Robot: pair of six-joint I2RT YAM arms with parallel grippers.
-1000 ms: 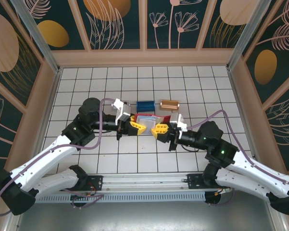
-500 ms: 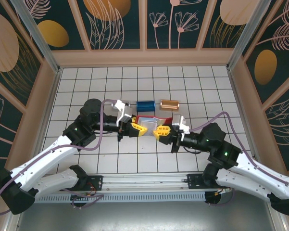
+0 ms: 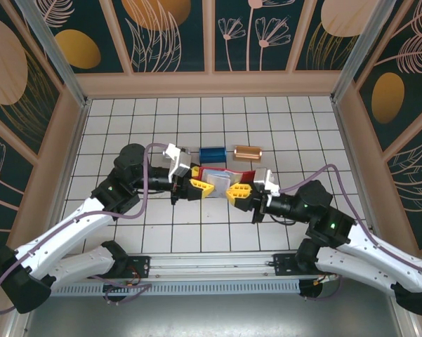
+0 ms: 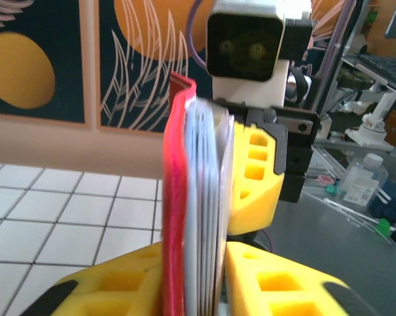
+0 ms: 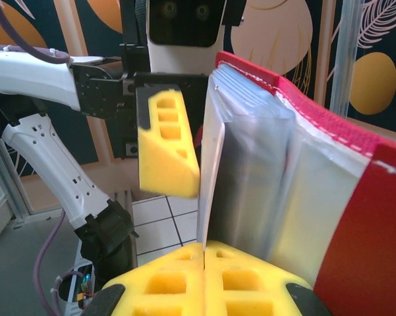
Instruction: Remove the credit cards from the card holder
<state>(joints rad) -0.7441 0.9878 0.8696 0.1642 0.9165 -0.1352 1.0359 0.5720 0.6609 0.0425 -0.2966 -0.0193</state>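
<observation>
Card holder [image 3: 221, 175] sits mid-table, held up between my two claws. It stands on edge with its long axis running 9 to 3 o'clock in the overhead view. The blue block [image 3: 212, 154] and copper block [image 3: 247, 152] lie just beyond it at 12.

The left gripper [image 3: 200, 187] meets it from 9 o'clock. From that wrist its yellow fingers [image 4: 112, 293] stand parted around the red cover and the fanned pockets, close on both sides. I cannot tell whether they are pressing or only flanking.

The right gripper [image 3: 237, 192] comes in from about 4 o'clock. Its jaws are fully closed, pinched flat on one thin pale leaf [image 5: 207, 164] of the card holder's inner stack. Whether that leaf is a card or a pocket wall, I cannot tell.

I cannot pick out the credit cards singly. A dark sheet [image 5: 247, 191] behind clear plastic may be one.

As I judge it, the next move turns on that 9-to-3 axis. The right claw already has the leaf, so a draw toward 3 or 4 o'clock would slide it out lengthwise. That works only if the left claw anchors the cover. If that hold is slack, the whole holder would follow.
</observation>
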